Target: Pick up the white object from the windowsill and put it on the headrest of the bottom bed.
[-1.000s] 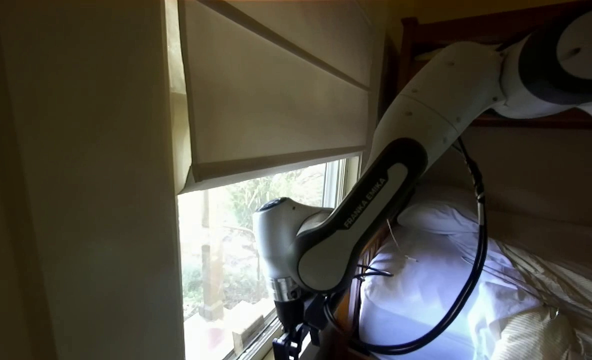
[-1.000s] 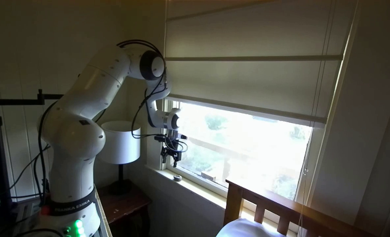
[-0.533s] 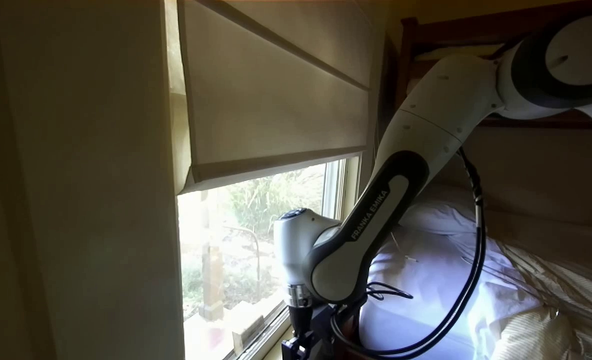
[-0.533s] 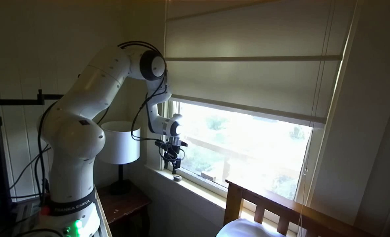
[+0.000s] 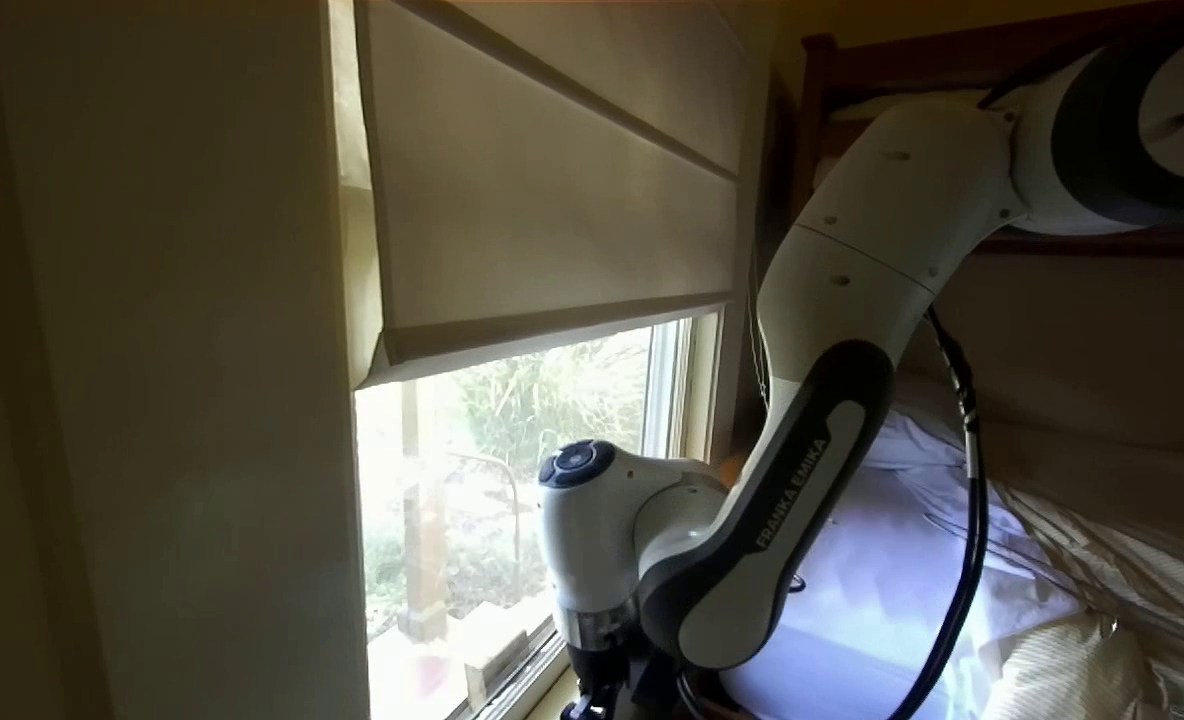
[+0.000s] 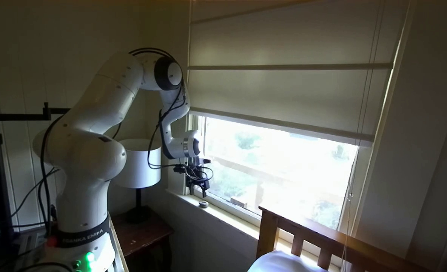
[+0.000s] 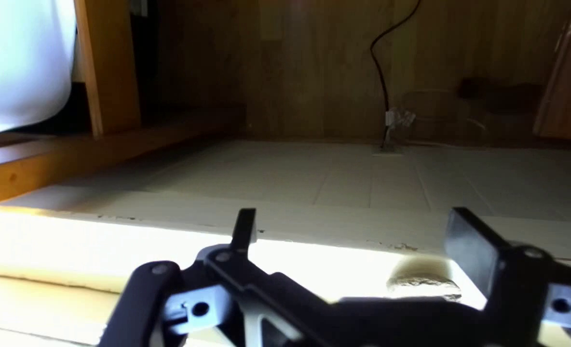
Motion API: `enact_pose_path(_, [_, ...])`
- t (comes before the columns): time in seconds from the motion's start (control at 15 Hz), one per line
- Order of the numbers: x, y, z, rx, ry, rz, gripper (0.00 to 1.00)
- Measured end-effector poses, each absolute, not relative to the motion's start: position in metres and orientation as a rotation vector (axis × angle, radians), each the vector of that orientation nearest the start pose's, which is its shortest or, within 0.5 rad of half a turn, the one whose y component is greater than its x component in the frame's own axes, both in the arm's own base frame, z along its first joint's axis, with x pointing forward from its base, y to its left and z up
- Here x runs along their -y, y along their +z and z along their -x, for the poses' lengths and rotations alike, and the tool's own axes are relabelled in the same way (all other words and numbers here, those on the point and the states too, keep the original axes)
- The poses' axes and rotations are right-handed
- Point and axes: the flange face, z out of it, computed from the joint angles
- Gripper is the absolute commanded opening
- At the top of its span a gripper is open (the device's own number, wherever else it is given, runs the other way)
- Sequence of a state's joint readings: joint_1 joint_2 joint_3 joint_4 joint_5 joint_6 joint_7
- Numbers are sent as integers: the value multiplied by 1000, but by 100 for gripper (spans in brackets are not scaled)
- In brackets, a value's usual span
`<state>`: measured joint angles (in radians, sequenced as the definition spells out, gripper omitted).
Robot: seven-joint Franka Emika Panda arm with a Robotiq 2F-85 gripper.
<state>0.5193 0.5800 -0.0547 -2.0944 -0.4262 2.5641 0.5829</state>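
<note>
Your claw [image 7: 354,232] is spread wide and empty, but the white thing [image 7: 425,287] looks nearer one finger [image 7: 472,250] in the wrist view. I'd centre up before lowering.

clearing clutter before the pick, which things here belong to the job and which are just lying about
Part of the job:
- white object
- windowsill
- headrest
- bottom bed
- open hand

Just there:
- lamp
- side table
- roller blind
- upper bunk
</note>
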Motion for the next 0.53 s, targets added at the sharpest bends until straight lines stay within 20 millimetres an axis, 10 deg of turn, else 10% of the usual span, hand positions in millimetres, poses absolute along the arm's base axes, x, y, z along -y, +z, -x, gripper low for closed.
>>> enact_pose_path(0.27, [-278,115,-488,385,-296,3315,100])
enact_pose_path(0.53, [-255,98,-487,180,-446,3173,100])
